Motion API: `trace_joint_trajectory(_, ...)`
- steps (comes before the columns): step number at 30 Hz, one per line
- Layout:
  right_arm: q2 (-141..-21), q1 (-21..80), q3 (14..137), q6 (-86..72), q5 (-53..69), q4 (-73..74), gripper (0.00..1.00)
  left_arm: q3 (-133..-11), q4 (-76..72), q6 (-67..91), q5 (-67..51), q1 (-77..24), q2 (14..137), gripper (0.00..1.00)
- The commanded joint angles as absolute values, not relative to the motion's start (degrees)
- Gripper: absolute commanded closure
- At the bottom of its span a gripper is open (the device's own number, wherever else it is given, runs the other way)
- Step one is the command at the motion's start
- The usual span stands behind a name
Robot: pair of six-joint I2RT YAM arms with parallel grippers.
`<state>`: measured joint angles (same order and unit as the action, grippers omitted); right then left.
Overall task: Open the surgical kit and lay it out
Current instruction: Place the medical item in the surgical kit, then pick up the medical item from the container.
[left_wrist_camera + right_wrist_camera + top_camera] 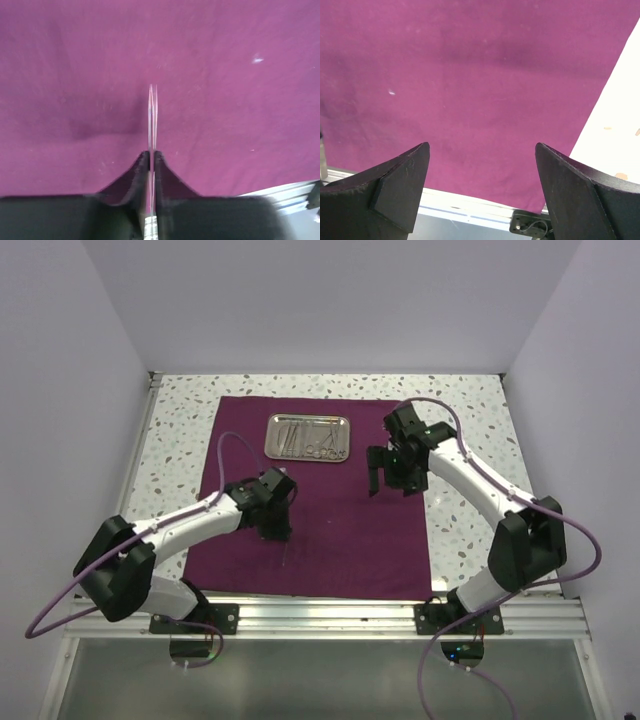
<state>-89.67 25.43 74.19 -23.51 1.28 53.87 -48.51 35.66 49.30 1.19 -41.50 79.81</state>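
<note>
Several thin metal instruments (305, 438) lie in the steel tray (342, 422), which sits at the far middle of the maroon cloth (340, 530) spread flat on the speckled worktop (180, 440). One pair of tweezers (153, 117) is outside the tray, clenched between the fingers of the left hand (152, 155) over the cloth's near left part; whether its tips touch the cloth cannot be told. The right hand (481, 146) hangs over the cloth just right of the tray, fingers spread wide and grasping nothing. The left forearm (190, 522) crosses the cloth's left edge. Purple cables (228, 455) loop off both arms, an aluminium rail (330, 615) runs along the near edge, and white walls (60, 390) close in the sides.
</note>
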Motion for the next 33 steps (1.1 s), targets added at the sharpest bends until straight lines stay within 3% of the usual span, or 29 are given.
trace_joint_trajectory(1, -86.4, 25.1, 72.5, -23.3, 2.1, 51.7, 0.11, -45.9, 26.6, 55.0, 1.7, -43.1, 77.3, 0.85)
trace_joint_trajectory(2, -85.9, 25.1, 72.1, -23.4, 2.1, 51.7, 0.11, -45.5, 26.4, 54.9, 1.7, -43.1, 77.5, 0.62)
trace_joint_trajectory(5, -84.8, 25.2, 72.3, -23.6, 1.7, 52.6, 0.11, -49.1, 30.2, 54.0, 3.5, -43.0, 77.9, 0.31)
trace_joint_trajectory(6, -84.6, 25.1, 72.5, -23.6, 1.4, 53.3, 0.11, -50.8, 31.7, 53.5, 4.0, -43.1, 77.9, 0.25)
trace_joint_trajectory(7, -84.3, 25.1, 72.9, -23.8, 1.0, 53.6, 0.11, -54.7, 33.1, 52.0, 5.4, -43.0, 78.0, 0.05)
trace_joint_trajectory(9, -83.2, 25.2, 73.4, -24.0, 0.1, 54.4, 0.11, -59.8, 37.7, 49.8, 7.7, -42.5, 78.7, 0.00)
trace_joint_trajectory(13, -81.0, 25.1, 73.4, -25.2, -1.8, 55.5, 0.10, -73.4, 40.6, 39.1, 9.8, -34.8, 85.0, 0.02)
trace_joint_trajectory(18, -77.9, 25.1, 71.7, -27.6, -2.5, 56.0, 0.10, -86.2, 40.4, 28.9, 8.8, -26.7, 96.2, 0.12)
trace_joint_trajectory(22, -76.4, 25.1, 70.6, -28.7, -3.6, 55.9, 0.10, -96.6, 39.6, 23.8, 10.0, -24.3, 108.4, 0.35)
trace_joint_trajectory(25, -76.6, 25.1, 70.5, -29.3, -4.9, 56.4, 0.10, -105.4, 40.0, 21.6, 10.1, -22.9, 116.4, 0.44)
trace_joint_trajectory(28, -77.3, 25.2, 71.5, -29.3, -5.7, 57.6, 0.10, -114.6, 41.8, 20.9, 10.5, -21.8, 124.1, 0.50)
trace_joint_trajectory(33, -79.3, 25.1, 73.7, -28.1, -6.6, 59.3, 0.11, -123.6, 42.4, 20.9, 10.1, -20.1, 131.8, 0.50)
